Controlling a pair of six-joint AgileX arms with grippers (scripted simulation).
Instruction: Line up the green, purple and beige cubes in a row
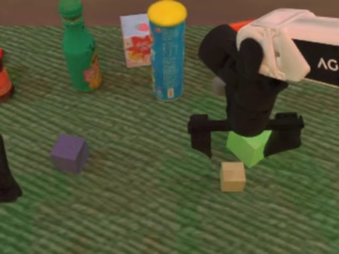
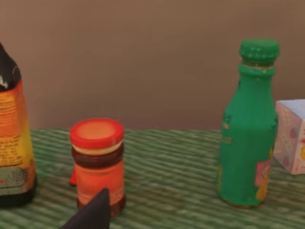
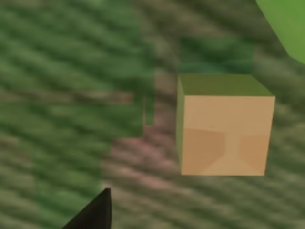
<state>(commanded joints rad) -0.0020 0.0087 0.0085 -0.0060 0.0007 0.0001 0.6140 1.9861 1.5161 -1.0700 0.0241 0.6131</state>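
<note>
My right tool (image 1: 245, 142) hangs spread wide, gripping nothing, over the green cube (image 1: 249, 147), which sits just behind the beige cube (image 1: 233, 176) and well apart from the purple cube (image 1: 69, 153); it looks light, rigid and matte, best pinched across opposite flat faces.

From above we overlook the whole surface (image 1: 132, 211); our left wrist faces the green bottle (image 2: 248, 129) at eleven o'clock, our right wrist hovers close over the beige cube (image 3: 224, 133).
</note>
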